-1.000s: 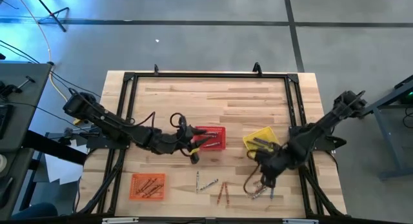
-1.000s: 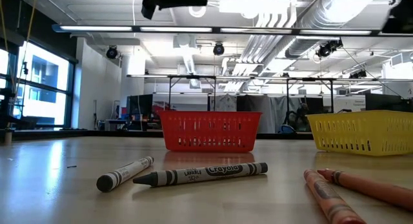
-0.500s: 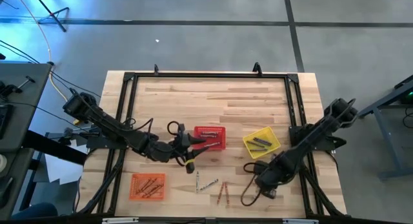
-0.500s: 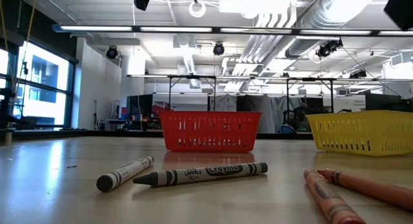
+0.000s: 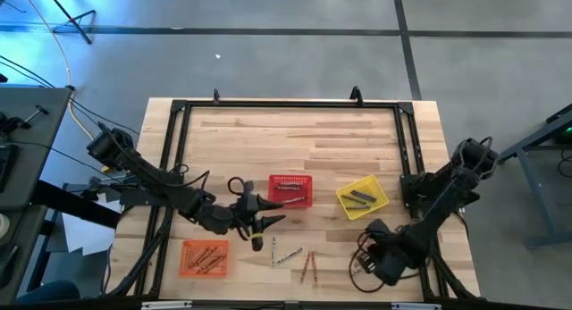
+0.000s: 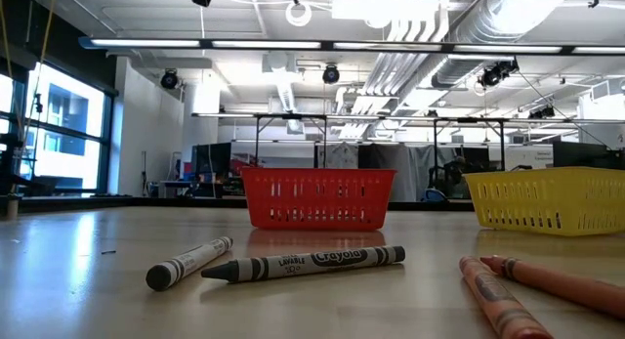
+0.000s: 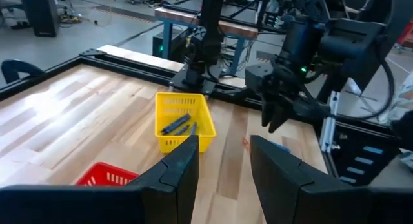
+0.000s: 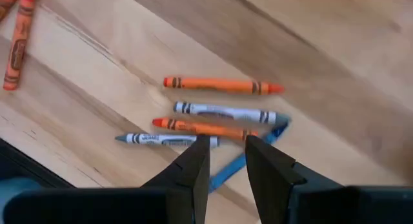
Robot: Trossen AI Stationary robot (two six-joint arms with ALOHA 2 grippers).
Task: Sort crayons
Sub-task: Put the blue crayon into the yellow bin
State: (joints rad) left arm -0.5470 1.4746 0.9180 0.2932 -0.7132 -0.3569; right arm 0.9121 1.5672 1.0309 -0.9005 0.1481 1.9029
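- Both arms have drawn back toward the front edge of the surface (image 5: 268,140) since a second ago: the left gripper (image 5: 265,223) has slid away from the red basket (image 5: 290,190), and the right gripper (image 5: 365,267) has moved away from the yellow basket (image 5: 362,196) toward the front right corner.
- Left fingers (image 7: 181,169) stand a narrow gap apart with nothing between them, above the surface just in front of the red basket.
- Right fingers (image 8: 195,166) are likewise a narrow gap apart and empty, hovering over a loose cluster of crayons (image 8: 213,117).
- That cluster, in the right wrist view: two orange crayons, two blue-grey ones and one plain blue stick lying crosswise under the fingers, five in all; two more orange-red crayons (image 8: 16,37) lie apart from them.
- Three baskets on the surface: red, yellow, and an orange basket (image 5: 206,257) near the front left.
- Yellow basket holds about three dark crayons (image 7: 177,126); the orange basket holds several orange-red ones, too small to count.
- Low view: two grey crayons (image 6: 303,264) and two orange-red crayons (image 6: 527,285) lie loose in front of the baskets.
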